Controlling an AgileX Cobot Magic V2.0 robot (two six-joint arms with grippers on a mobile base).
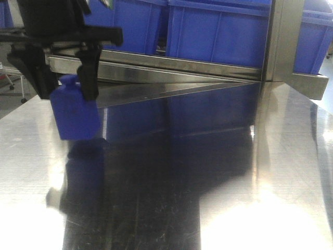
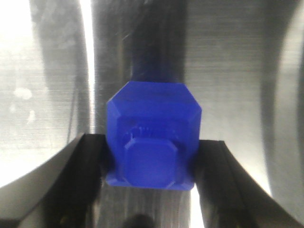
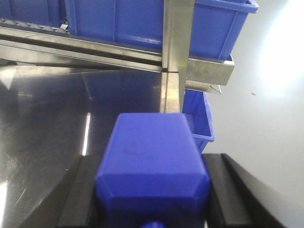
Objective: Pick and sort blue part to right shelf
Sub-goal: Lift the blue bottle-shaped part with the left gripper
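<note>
In the right wrist view my right gripper (image 3: 152, 190) is shut on the blue part (image 3: 151, 152), a boxy block with bevelled shoulders, black fingers (image 3: 80, 190) pressed against both its sides. Just ahead stands the right shelf (image 3: 173, 52), with a steel front rail, an upright post and large blue bins (image 3: 142, 21). The front view shows the shelf (image 1: 182, 66) but not this gripper. My left gripper (image 1: 70, 95) is shut on another blue block (image 1: 75, 114), low over the steel table at far left. From the left wrist, that block (image 2: 152, 137) shows a wide capped top between the left gripper (image 2: 151, 156) fingers.
The shiny steel table (image 1: 218, 172) runs up to the shelf's rail and mirrors the bins. A small blue bin (image 3: 202, 121) sits low beyond the table's right edge, under the shelf's corner. Grey floor (image 3: 266, 118) lies to the right.
</note>
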